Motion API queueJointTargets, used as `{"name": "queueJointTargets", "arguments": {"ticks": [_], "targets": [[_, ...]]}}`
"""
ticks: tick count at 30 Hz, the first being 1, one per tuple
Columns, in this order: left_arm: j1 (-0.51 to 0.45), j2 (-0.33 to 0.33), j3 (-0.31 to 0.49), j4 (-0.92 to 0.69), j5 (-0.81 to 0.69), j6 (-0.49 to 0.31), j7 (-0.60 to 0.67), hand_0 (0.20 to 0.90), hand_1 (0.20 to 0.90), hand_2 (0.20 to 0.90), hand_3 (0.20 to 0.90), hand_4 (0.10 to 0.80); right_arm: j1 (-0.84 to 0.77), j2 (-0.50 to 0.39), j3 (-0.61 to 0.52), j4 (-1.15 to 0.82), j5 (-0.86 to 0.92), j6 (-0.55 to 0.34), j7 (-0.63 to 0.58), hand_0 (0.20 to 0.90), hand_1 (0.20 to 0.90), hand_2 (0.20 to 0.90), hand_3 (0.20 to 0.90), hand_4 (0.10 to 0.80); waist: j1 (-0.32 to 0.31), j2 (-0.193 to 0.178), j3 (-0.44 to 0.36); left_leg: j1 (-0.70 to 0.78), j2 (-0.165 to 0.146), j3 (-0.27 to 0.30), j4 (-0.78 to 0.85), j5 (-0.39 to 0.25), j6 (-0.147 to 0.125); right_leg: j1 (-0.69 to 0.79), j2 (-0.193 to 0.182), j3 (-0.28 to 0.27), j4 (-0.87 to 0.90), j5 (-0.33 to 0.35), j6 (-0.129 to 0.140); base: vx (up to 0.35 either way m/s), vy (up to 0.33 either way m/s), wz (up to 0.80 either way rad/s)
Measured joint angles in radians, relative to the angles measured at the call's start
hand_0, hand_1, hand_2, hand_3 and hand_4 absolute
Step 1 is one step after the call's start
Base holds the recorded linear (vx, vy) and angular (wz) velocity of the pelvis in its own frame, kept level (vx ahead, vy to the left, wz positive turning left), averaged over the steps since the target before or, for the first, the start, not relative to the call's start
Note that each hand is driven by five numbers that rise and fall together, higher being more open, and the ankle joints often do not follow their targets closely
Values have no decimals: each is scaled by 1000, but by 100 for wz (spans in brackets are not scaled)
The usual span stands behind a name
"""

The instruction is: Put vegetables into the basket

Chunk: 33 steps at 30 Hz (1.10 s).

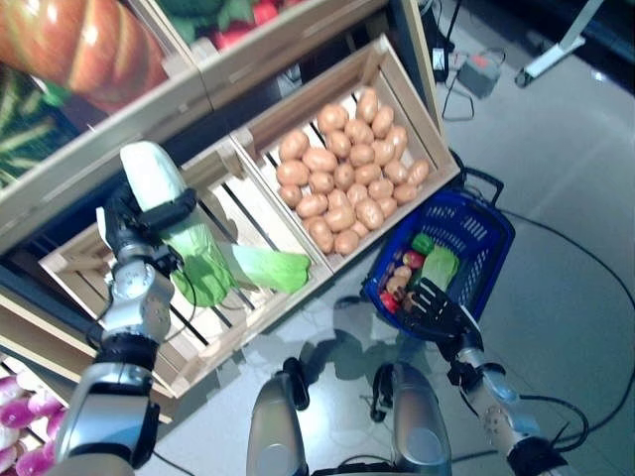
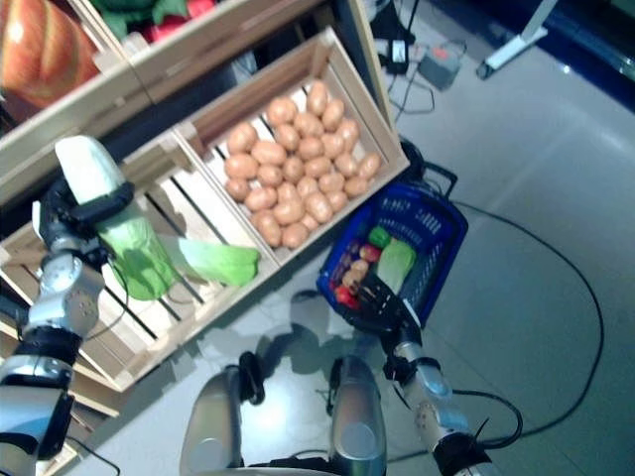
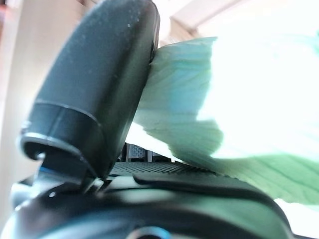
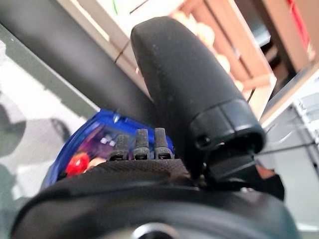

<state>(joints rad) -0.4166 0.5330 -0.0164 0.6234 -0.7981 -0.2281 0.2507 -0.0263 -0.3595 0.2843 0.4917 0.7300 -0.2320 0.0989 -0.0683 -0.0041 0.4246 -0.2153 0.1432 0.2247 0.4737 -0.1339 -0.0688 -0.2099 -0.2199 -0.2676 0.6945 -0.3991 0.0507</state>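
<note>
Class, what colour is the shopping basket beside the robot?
The basket is blue, with dark handles; the left eye view shows it best.

Left hand (image 1: pixel 139 233) fingers wrap the cabbage (image 1: pixel 174 213), so its middle is covered; in the left wrist view the leaf runs off the edge, washed out. Right hand (image 1: pixel 437 309) covers the near rim of the basket (image 1: pixel 476 233); its fingers are open and do not hook the rim. Small items inside the basket include potatoes and red and green produce. Pumpkin (image 1: pixel 74 40) at the shelf's top left corner is cut off.
</note>
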Motion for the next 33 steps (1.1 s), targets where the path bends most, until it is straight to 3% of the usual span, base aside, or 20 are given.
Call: {"name": "queueJointTargets", "arguments": {"ticks": [2,3,4,5,6,8,14,19,28,33], "targets": [[0,0,0,0,0,0,0,300,300,300,300,400,0,0,0,0,0,0,0,900,900,900,900,800,0,0,0,0,0,0,0,0,0,0,0,0,0,0,0,2,0,2],[59,-37,0,-46,10,-8,-25,300,300,300,300,400,17,9,-1,-5,-20,0,0,900,900,900,900,800,6,9,-37,22,-3,0,-42,12,0,25,7,-10,-44,12,3,3,0,3],[59,-37,0,-46,10,-8,-25,300,300,300,300,400,17,9,-1,-5,-20,0,0,900,900,900,900,800,6,9,-37,22,-3,0,-42,12,0,25,7,-10,-44,12,3,66,-119,4],[195,-116,-31,-125,41,-8,-90,300,300,300,300,400,49,53,0,-38,-21,0,1,900,900,900,900,800,29,20,-155,132,-23,0,-205,61,-3,121,27,-23,-188,55,19,63,-192,3],[214,-126,-26,-147,50,-5,-89,300,300,300,300,400,33,65,0,-52,-17,10,2,900,900,900,900,800,34,22,-182,145,-26,-1,-234,67,-3,141,32,-41,-214,60,24,65,-213,8],[337,-159,-35,-338,81,-15,-103,300,300,300,300,400,61,63,-12,-102,-12,46,48,900,900,900,900,800,31,33,-219,263,-29,-1,-399,145,2,274,82,-49,-416,141,37,0,-132,28],[294,-132,-62,-381,108,-42,-244,300,300,300,300,400,-17,17,0,-180,-11,103,168,900,900,900,900,800,53,45,-294,332,-48,2,-535,184,13,365,111,-44,-604,225,62,2,-106,3],[220,-101,-106,-379,108,-31,-320,300,300,300,300,400,-95,-6,0,-211,-7,160,168,900,900,900,900,800,48,15,-316,347,-65,4,-562,192,20,433,114,-45,-749,301,78,-25,-78,-3],[170,-88,-176,-379,125,-19,-402,300,300,300,300,400,-160,5,15,-218,27,304,168,900,900,900,900,800,31,5,-322,365,-65,27,-563,192,21,450,120,-34,-780,326,75,7,-53,-6],[154,-89,-216,-379,148,-19,-413,300,300,300,300,400,-160,13,49,-220,34,341,168,900,900,900,900,800,25,4,-322,374,-64,32,-563,192,21,450,120,-14,-781,336,75,10,-36,-12]]}}
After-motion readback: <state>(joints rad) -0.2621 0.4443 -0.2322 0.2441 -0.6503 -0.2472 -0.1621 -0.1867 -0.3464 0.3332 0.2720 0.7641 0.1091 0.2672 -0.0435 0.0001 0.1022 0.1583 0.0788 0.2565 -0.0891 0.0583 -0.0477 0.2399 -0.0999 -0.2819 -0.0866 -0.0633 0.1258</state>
